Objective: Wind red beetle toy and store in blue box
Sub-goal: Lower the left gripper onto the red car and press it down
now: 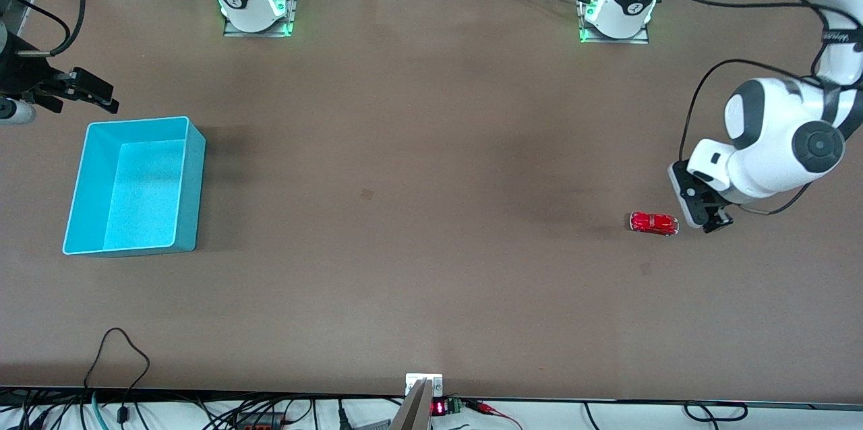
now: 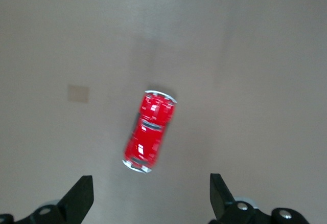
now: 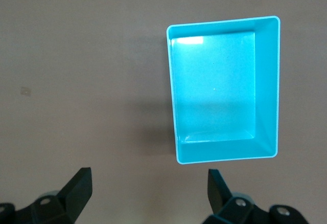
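The red beetle toy [image 1: 652, 222] stands on its wheels on the brown table toward the left arm's end. In the left wrist view the toy [image 2: 149, 132] lies just ahead of the fingertips, not between them. My left gripper [image 1: 716, 222] [image 2: 150, 183] is open and empty, low beside the toy. The blue box [image 1: 192, 187] stands empty toward the right arm's end. My right gripper [image 1: 108, 96] [image 3: 149, 175] is open and empty, above the table beside the box [image 3: 265, 86], near the corner that is farther from the front camera.
The two arm bases [image 1: 253, 5] [image 1: 617, 9] stand at the table's edge farthest from the front camera. Cables and a small device [image 1: 425, 386] lie along the edge nearest it. A wide stretch of bare table separates toy and box.
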Robot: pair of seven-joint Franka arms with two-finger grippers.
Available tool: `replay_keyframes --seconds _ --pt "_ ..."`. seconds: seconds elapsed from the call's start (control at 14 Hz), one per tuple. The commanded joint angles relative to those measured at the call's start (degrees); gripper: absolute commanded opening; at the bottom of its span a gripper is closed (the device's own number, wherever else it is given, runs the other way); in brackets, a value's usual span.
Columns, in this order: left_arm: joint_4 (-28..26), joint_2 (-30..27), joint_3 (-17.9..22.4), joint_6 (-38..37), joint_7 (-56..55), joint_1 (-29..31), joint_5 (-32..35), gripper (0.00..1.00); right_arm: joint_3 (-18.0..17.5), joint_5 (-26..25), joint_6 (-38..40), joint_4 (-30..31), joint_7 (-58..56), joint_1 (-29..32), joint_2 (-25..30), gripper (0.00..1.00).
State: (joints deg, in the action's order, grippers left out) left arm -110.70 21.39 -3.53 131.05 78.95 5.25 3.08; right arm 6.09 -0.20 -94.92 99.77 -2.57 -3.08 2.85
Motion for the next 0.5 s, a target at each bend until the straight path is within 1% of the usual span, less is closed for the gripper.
replay_keyframes --seconds 0.0,0.29,0.43 --pt "-3.9 0.7 -0.2 8.2 3.8 -0.1 3.9 1.0 0.0 -0.3 -0.4 0.1 0.6 -0.1 0.3 1.0" --pt "-5.1 4.4 -0.2 13.3 5.7 0.2 4.7 1.0 0.0 -0.3 -0.4 0.1 0.6 -0.1 0.3 1.0" --pt "-6.4 5.2 -0.3 15.7 5.7 0.6 4.7 1.0 0.0 -0.2 -0.4 0.1 0.6 -0.1 0.3 1.0"
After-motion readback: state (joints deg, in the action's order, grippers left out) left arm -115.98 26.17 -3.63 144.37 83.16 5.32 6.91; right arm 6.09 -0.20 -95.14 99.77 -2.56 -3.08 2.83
